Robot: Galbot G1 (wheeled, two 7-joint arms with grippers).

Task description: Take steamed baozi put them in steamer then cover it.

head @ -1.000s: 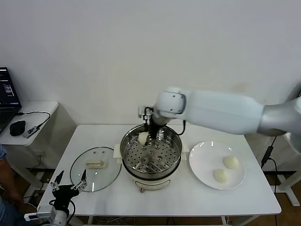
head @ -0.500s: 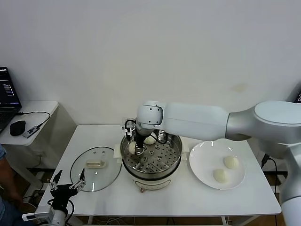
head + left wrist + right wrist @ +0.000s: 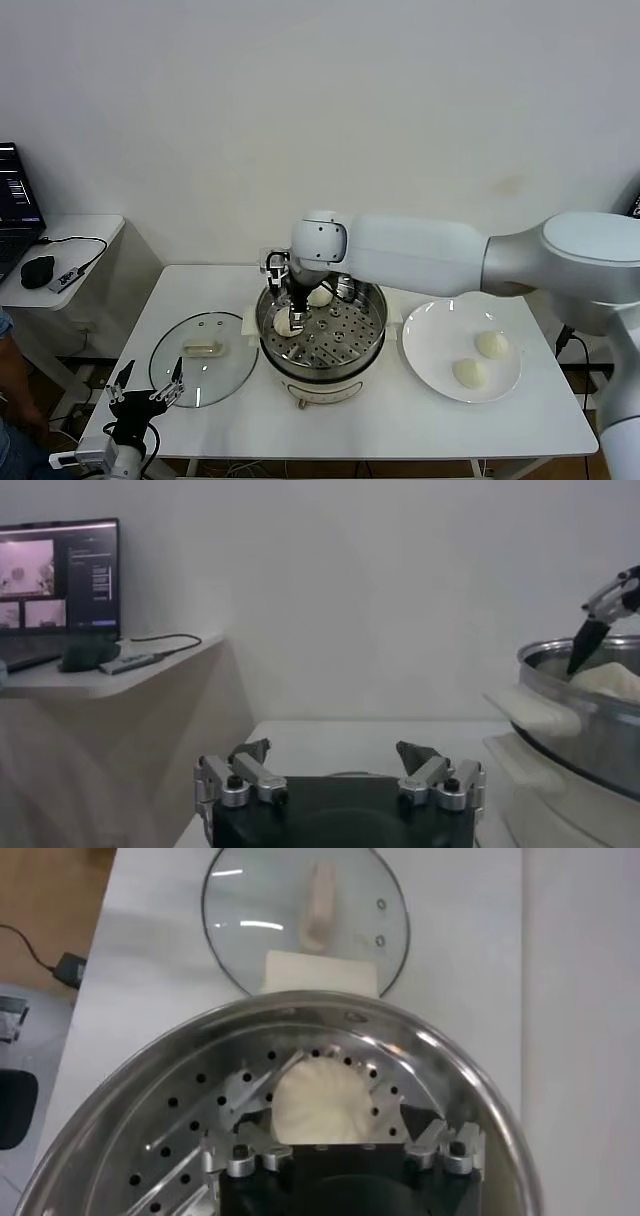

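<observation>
Since the right gripper (image 3: 291, 318) has just sprung open inside the steamer (image 3: 372, 325), its baozi (image 3: 322, 1100) now rests on the tray beside the first, leaving two on the plate (image 3: 430, 372); left gripper (image 3: 338, 778) idles open.

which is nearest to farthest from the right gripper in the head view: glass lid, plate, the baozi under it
1. baozi, directly beneath the right gripper, on the steamer tray.
2. glass lid, on the table on the steamer's left.
3. plate, on the steamer's right.

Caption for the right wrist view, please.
Right claw open over a baozi on the steamer's perforated tray; glass cover lies on the table beyond.
</observation>
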